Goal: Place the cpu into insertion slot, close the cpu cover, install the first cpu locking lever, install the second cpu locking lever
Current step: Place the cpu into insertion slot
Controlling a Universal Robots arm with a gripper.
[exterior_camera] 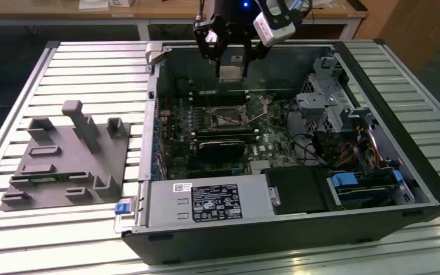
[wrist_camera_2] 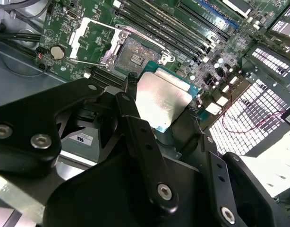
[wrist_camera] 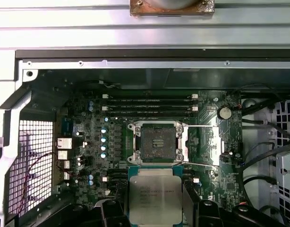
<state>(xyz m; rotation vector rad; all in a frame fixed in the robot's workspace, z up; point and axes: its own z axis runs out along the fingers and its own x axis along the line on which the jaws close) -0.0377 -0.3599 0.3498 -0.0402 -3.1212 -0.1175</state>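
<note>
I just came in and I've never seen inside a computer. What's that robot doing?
The gripper holds the cpu up over the open case. Down on the green board, the slot is empty, and the cover is flipped open beside it. The cpu is not in yet.

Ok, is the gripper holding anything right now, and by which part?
Yes. The gripper is shut on the cpu, pinching it by two opposite side edges, clear of the uncovered insertion slot.
</note>
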